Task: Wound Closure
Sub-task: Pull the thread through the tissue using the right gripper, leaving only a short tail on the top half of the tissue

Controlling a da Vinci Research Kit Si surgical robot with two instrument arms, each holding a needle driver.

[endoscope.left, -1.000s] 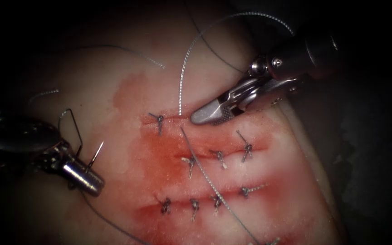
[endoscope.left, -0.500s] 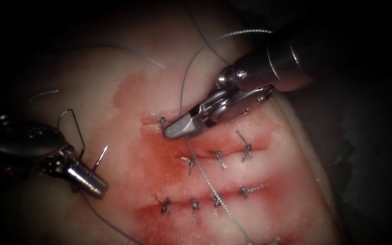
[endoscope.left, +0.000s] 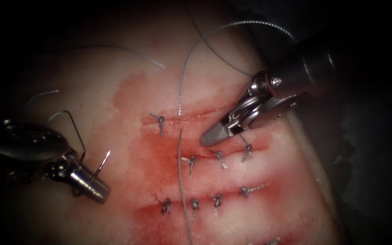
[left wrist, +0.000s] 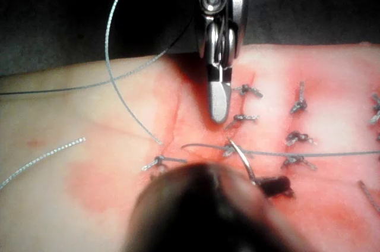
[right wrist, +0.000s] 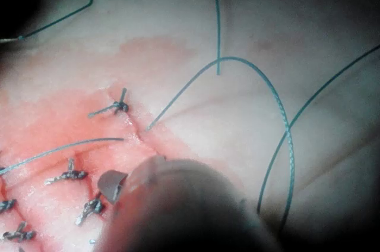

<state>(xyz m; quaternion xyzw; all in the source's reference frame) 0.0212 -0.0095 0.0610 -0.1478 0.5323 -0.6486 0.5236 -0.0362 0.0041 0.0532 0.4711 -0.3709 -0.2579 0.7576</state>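
On the tissue (endoscope.left: pixel 232 59), three cuts run across the reddened patch, one above another. The top cut (endoscope.left: pixel 196 119) carries one knot (endoscope.left: pixel 160 120); the middle cut carries three knots and the bottom cut four, eight in all. The right tool (endoscope.left: pixel 209 137) hovers just above the middle cut, to the right of the thread (endoscope.left: pixel 181 90), its jaws closed and holding nothing. That thread rises from the top cut in a long arc toward the dark at the upper right, and a second stretch of it runs down from just below that cut, across the two lower cuts. At the left, well apart from all three cuts, the left tool (endoscope.left: pixel 97 187) grips the curved needle (endoscope.left: pixel 77 131) close to its pointed end, the needle clear of the tissue. Red fluid (endoscope.left: pixel 159 159) stains the surface around the lower cuts.
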